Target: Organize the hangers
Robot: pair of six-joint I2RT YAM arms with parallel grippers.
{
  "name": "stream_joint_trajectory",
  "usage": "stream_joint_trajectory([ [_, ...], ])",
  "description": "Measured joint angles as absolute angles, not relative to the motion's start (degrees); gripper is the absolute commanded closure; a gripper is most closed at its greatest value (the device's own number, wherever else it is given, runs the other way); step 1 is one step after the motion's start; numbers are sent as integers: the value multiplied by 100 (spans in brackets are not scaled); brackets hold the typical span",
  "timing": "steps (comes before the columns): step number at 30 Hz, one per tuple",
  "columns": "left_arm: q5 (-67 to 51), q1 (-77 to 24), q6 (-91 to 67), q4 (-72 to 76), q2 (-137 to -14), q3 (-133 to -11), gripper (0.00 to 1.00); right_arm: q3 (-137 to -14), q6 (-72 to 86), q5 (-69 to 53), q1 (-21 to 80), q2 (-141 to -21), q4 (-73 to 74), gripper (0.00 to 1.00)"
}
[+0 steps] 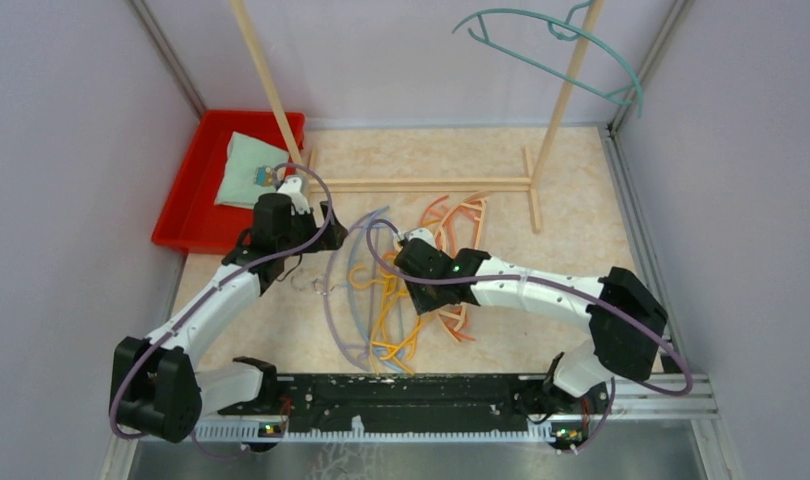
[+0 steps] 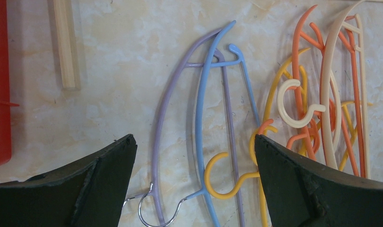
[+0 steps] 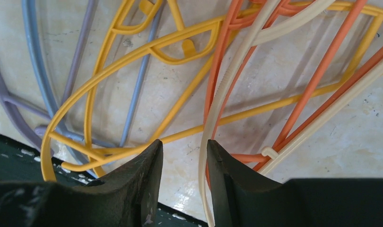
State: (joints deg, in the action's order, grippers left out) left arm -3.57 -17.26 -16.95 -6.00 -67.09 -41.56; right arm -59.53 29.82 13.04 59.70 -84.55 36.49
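Observation:
A teal hanger [image 1: 541, 60] hangs on the wooden rack's top rail. The other hangers lie in a tangle on the table: lavender [image 2: 163, 118], light blue [image 2: 199, 109], yellow [image 3: 133, 61], orange [image 3: 322, 66] and beige [image 3: 218, 94]. My left gripper [image 2: 194, 156] is wide open and empty above the metal hooks of the lavender and light blue hangers, at the pile's left in the top view [image 1: 293, 265]. My right gripper [image 3: 185, 149] is narrowly open low over the pile [image 1: 418, 298]. A beige hanger arm runs through its gap along the right finger.
The pale wooden rack [image 1: 421, 184] stands at the back, its foot near my left gripper. A red tray [image 1: 186, 190] holding a folded pale cloth [image 1: 249, 168] sits at the back left. The black arm base rail [image 1: 401, 395] runs along the near edge.

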Motion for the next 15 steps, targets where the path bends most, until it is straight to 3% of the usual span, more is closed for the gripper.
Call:
stream_joint_trajectory([
  [7, -366, -1726, -1699, -602, -6410, -3938, 1, -5843, 3094, 1389, 5734, -8720, 3522, 65],
  [11, -364, -1726, -1704, -604, -6329, -3857, 1, -5680, 3068, 1308, 5618, -8864, 3369, 74],
  [15, -362, -1728, -1710, -617, -6329, -3791, 1, -5575, 3063, 1186, 5566, -8993, 3284, 94],
])
